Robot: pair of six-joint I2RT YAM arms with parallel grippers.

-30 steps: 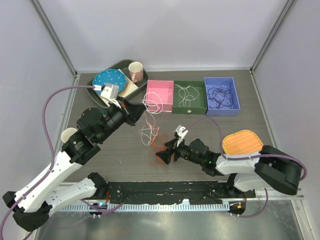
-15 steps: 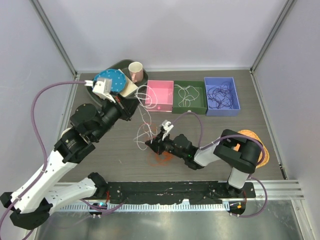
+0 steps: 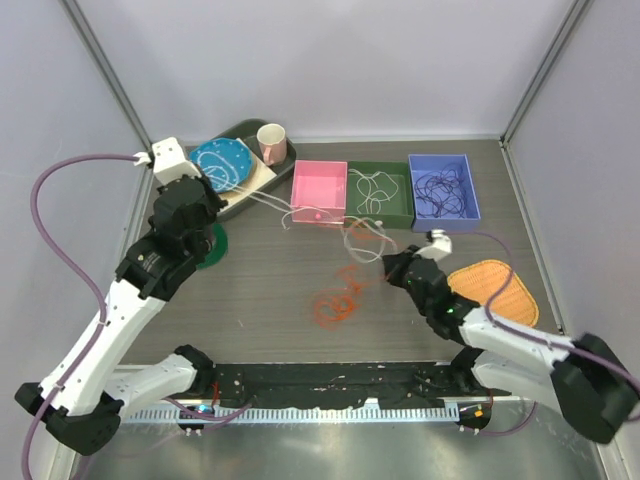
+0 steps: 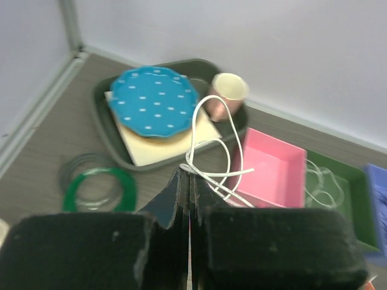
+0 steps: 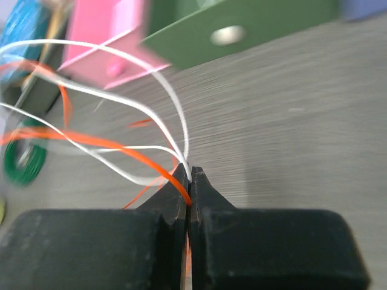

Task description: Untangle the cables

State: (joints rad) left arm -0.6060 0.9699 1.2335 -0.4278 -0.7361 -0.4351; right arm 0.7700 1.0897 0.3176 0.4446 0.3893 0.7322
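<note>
We are looking at two arms stretching a thin white cable (image 5: 181, 124) between them. The left gripper (image 4: 188, 175) is pressing its jaws together on one loop of it. The right gripper (image 5: 190, 181) is pinching another strand. A red-orange cable (image 3: 338, 303) is crossing right at those tips, and we cannot tell whether it is caught too. Most of that cable is lying in a loose heap on the tabletop (image 3: 260, 290) between the two pairs of jaws.

We are judging these wires light, limp and slippery, and prone to snagging on each other. Taking hold close to a crossing is looking wisest.

Beyond the left jaws, a tray (image 4: 98, 112) is holding a blue plate (image 4: 154, 103) and a cup (image 4: 228, 90), with a green ring (image 4: 118, 173) in front of them. Beyond the right jaws a pink box (image 3: 320, 185), a green box (image 3: 385, 222) and a blue box (image 3: 445, 224) are standing, and their rims could be catching the line.
</note>
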